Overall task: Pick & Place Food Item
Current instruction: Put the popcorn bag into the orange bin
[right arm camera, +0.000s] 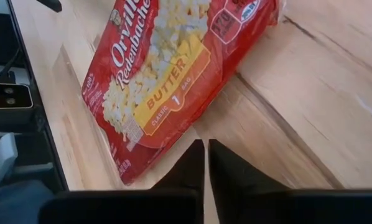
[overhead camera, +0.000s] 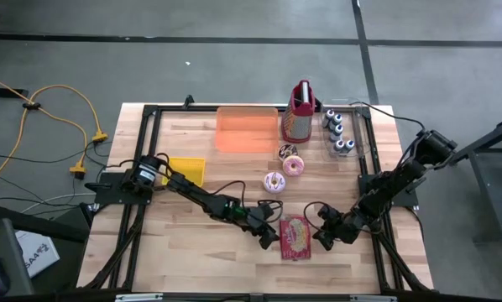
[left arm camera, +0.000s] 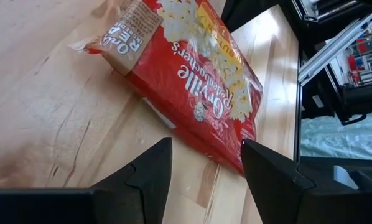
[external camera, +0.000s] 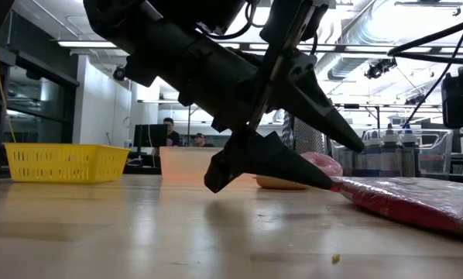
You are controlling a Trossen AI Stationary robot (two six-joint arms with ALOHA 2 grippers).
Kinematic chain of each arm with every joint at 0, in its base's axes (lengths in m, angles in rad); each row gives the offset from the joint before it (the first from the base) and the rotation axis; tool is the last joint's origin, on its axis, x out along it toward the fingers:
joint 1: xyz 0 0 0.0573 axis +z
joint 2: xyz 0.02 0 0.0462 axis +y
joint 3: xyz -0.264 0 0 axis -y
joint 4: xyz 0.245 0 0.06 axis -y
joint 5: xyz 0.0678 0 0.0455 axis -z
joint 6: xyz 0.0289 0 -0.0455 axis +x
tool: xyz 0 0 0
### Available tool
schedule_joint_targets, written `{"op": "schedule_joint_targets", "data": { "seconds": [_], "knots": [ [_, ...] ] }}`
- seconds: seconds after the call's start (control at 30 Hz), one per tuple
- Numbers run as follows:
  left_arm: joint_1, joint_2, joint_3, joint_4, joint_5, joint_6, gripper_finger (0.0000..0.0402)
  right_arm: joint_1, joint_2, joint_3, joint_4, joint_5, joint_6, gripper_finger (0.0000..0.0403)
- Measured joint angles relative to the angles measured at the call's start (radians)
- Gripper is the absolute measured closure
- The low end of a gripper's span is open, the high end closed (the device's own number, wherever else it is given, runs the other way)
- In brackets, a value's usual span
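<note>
Both grippers flank a red popcorn bag lying flat near the front of the table.

The popcorn bag (overhead camera: 295,238) rests on the wooden table (overhead camera: 184,243), in front of two donuts (overhead camera: 283,172), and neither gripper holds it. The left gripper (overhead camera: 270,237) sits low just beside the bag's left edge with its fingers (left arm camera: 147,174) spread apart, the bag's long side lying just ahead of them. The right gripper (overhead camera: 325,237) is just off the bag's right side, its fingers (right arm camera: 189,168) pressed together on nothing. Farther back stand an orange tray (overhead camera: 247,128), a metal grater (overhead camera: 299,117) and a row of small bottles (overhead camera: 337,132); a yellow basket (overhead camera: 186,169) sits at the left.
</note>
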Motion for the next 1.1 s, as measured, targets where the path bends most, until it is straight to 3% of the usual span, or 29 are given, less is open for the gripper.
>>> {"op": "schedule_joint_targets", "data": {
  "seconds": [0.33,0.77,1.0,1.1],
  "knots": [
    [0.000,0.001,0.000,0.000,-0.004,-0.001,0.0215,-0.010,0.000,0.000,0.003,0.029,-0.008,0.0400],
    [0.000,0.061,0.003,0.126,0.016,-0.044,0.0215,-0.036,0.000,0.001,0.028,0.027,-0.016,0.0400],
    [0.014,0.048,0.003,0.099,0.090,-0.054,0.0215,-0.036,0.000,0.001,0.048,0.029,-0.036,0.0400],
    [0.025,0.014,0.001,-0.010,0.093,-0.037,0.0215,-0.036,0.000,0.001,0.047,0.029,-0.047,0.0400]
  ]
}}
